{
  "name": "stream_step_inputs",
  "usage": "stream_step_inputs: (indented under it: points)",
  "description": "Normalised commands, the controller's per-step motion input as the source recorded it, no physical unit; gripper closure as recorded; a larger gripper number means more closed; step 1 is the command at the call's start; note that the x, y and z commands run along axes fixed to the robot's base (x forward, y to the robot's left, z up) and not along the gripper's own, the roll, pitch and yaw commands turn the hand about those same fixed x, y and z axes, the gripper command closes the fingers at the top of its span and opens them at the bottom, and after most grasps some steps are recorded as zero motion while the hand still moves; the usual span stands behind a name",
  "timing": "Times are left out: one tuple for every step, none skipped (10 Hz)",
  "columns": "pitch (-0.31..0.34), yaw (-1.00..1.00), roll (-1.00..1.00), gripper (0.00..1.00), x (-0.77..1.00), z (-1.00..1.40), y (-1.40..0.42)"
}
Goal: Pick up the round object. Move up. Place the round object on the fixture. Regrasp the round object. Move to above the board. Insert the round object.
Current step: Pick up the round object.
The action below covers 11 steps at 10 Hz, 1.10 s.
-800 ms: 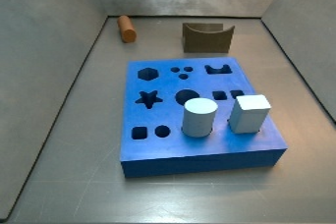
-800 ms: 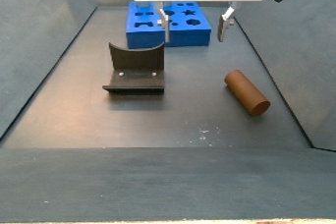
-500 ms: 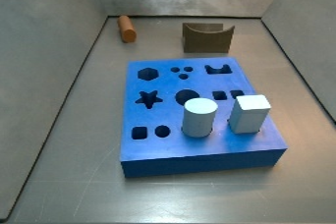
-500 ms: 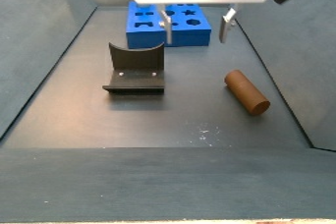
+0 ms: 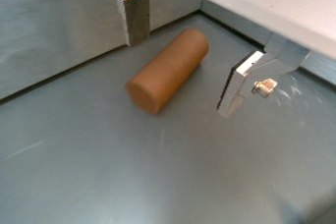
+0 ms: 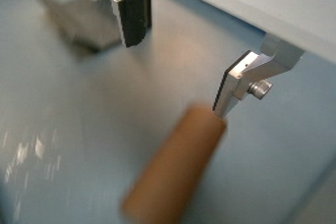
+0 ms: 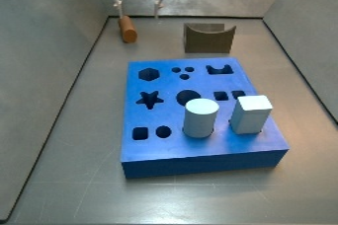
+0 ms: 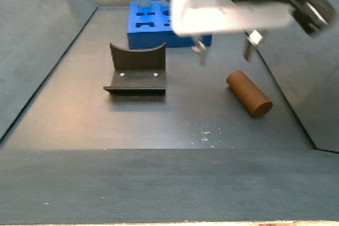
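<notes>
Round object (image 8: pixel 248 92): brown peg, lying flat on the grey tabletop (image 8: pixel 159 131) at centre right of a side view. Pincer (image 8: pixel 227 44): hovering above it, fingers (image 5: pixel 137 14) standing apart, gripping nothing. Fixture (image 8: pixel 135 70): sitting left of the peg.

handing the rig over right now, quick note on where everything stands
Hand: open, holding nothing, hovering above the round object, fingers not yet either side of it.
Round object: lying on the floor by the wall, ungrasped.
Fixture: empty, standing on the floor beside the peg.
Board: already carries a pale cylinder and a white block.
Done: nothing yet. Left: pick, place on fixture, regrasp, insert.
</notes>
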Motion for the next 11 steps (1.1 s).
stream_step_inputs:
  points:
    - [-0.343,0.01,0.47,0.00,-0.38,-0.71,0.41]
    - [-0.409,0.01,0.60,0.00,-0.35,-0.57,0.06]
    - [-0.409,0.09,0.54,0.00,-0.20,-0.65,-0.19]
    - [-0.360,0.09,0.62,0.00,-0.21,-0.63,-0.17]
    - [-0.314,0.08,0.59,0.00,-0.18,-0.66,-0.05]
    - [-0.300,0.07,0.62,0.00,-0.15,-0.65,-0.01]
    - [-0.294,0.08,0.59,0.00,-0.13,-0.65,-0.02]
    - [-0.214,0.06,0.49,0.00,-0.05,-0.59,-0.10]
    - [0.000,0.04,0.13,0.00,0.00,-0.15,-0.11]
    - [-0.040,0.06,0.02,0.00,-0.07,0.00,0.00]
    - [0.000,0.00,0.00,1.00,0.00,0.00,0.00]
